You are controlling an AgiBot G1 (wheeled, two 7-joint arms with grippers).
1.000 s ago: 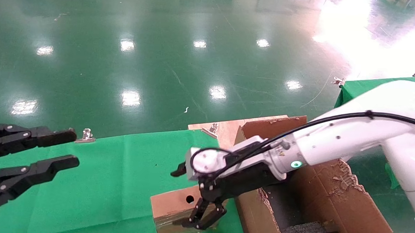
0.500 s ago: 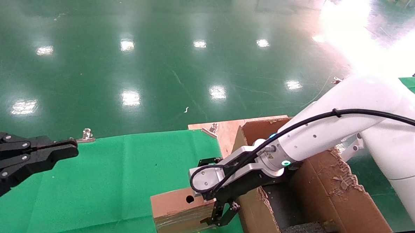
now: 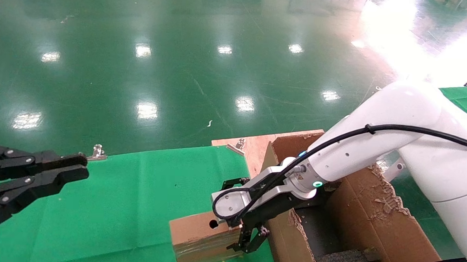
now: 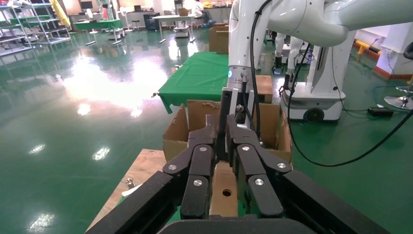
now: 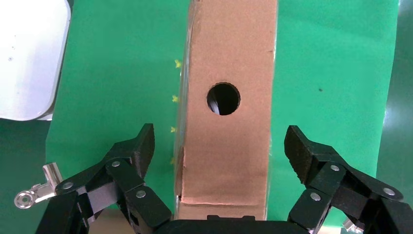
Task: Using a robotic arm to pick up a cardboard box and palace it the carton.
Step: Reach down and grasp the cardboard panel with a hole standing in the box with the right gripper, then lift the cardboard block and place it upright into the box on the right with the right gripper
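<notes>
- Bright overhead lamps reflect as white spots on glossy green floor (image 3: 181, 65)
- Blown-out glare at head view's top right
- Soft, faint shadows on worktop (image 3: 135, 205)
- Wrist views evenly lit, near claw parts slightly soft

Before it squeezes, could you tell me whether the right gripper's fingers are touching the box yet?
Apart. In the right wrist view, green cloth shows between each finger and the box, so the right gripper straddles it open.

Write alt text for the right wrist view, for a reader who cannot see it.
The right hand is open, its black fingers straddling the narrow face of the cardboard box without touching it. That face has a round hole, and the box stands on a green cloth.
</notes>
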